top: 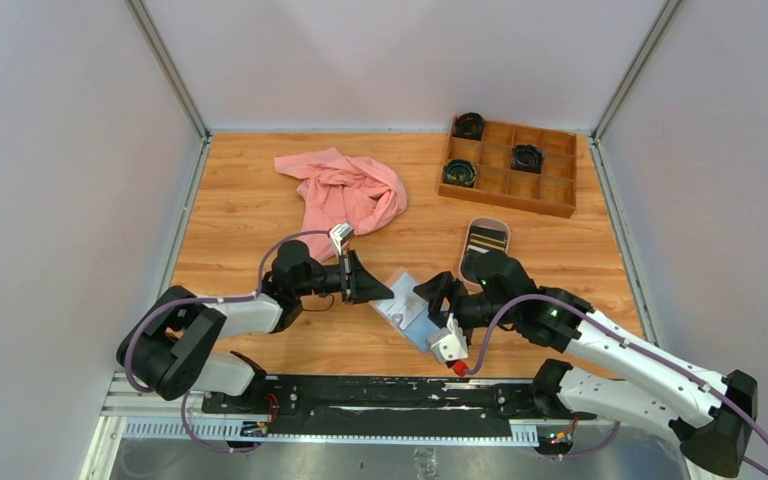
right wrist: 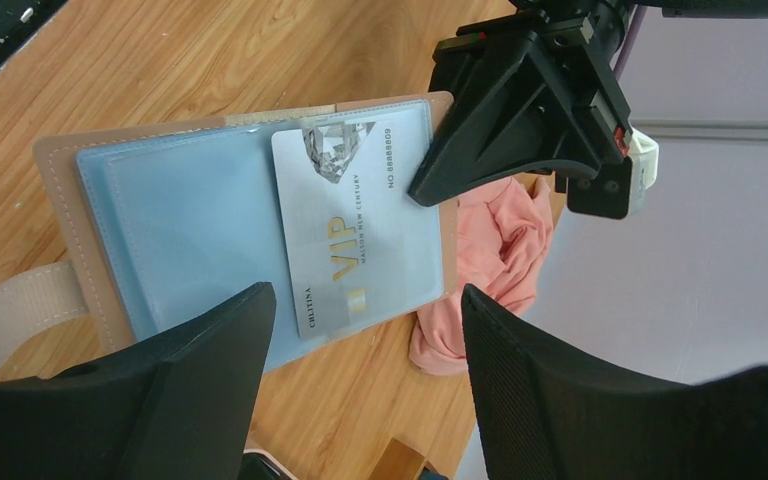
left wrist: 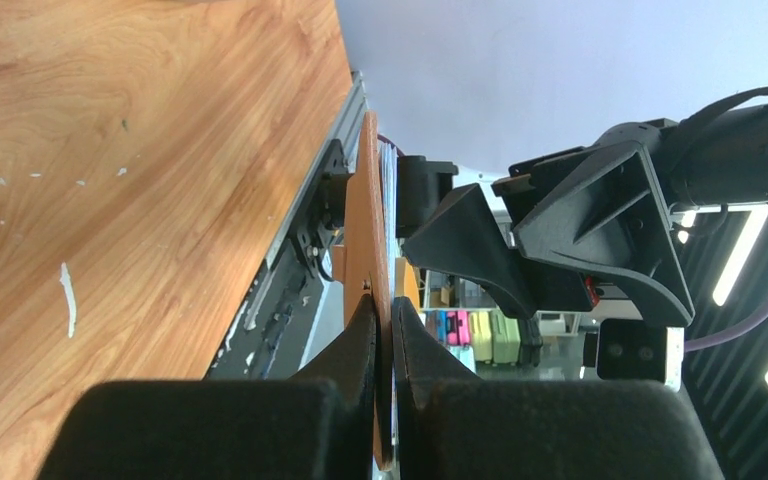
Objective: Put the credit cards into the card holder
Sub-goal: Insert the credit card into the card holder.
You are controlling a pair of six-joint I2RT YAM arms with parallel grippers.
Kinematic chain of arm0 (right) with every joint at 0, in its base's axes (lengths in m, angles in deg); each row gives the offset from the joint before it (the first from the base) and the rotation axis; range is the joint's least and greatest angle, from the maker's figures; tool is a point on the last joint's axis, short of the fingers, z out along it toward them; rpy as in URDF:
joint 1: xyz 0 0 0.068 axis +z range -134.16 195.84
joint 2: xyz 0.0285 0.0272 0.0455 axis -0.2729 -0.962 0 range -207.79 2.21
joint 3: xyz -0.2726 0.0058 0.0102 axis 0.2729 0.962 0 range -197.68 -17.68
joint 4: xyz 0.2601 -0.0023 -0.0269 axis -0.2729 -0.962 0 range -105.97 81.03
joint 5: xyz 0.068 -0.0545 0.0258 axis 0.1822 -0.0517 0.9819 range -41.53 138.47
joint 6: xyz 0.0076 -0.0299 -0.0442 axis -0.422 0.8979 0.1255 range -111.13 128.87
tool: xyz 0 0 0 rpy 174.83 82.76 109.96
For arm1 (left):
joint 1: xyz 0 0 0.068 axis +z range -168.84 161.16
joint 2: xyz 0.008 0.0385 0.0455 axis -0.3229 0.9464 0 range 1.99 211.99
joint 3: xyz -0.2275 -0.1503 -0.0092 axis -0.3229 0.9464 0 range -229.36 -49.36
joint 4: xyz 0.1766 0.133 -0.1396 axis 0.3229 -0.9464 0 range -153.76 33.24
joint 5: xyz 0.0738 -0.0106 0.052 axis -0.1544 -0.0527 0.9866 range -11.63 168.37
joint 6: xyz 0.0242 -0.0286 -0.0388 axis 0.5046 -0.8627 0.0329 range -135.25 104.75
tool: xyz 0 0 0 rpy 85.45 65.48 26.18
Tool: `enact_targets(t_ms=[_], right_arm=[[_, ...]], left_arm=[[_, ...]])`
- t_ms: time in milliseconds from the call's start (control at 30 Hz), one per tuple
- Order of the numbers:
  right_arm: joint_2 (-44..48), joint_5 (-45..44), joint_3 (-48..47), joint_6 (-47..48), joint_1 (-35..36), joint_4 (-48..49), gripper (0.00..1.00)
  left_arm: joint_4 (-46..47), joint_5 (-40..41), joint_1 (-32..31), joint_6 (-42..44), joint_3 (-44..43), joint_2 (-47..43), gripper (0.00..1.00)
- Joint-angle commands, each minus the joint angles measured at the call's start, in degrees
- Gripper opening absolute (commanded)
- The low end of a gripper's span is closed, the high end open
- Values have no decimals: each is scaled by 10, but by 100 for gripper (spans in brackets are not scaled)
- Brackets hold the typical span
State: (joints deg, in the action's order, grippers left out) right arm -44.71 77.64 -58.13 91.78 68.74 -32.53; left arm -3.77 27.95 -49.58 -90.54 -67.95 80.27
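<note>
My top camera high, back from the card holder (top: 407,310), looking down, left wrist camera edge-on against it, right wrist camera close over its open face, all three sharing it.

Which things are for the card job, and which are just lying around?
For the job: tan folding card holder with blue pockets; silver-grey plastic VIP card; dark striped plastic card.
Lying about: crumpled pink cloth; wooden compartment box.

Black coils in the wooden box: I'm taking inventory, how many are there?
3. One black coil sits in the wooden box's far-left corner, one near its middle, one at its left side nearer the arms. None seems hidden.
</note>
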Motion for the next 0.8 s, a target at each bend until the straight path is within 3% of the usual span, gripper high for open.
enact_targets(t_ms=[0, 600, 767], right_arm=[[-5, 18, 6, 3, 7, 10, 72], [-26, 34, 17, 17, 18, 29, 73], [-28, 10, 25, 6, 18, 79, 72]], left_arm=[[4, -12, -11, 6, -19, -6, 0], [4, -7, -35, -3, -24, -14, 0], [4, -9, -40, -5, -22, -15, 0]])
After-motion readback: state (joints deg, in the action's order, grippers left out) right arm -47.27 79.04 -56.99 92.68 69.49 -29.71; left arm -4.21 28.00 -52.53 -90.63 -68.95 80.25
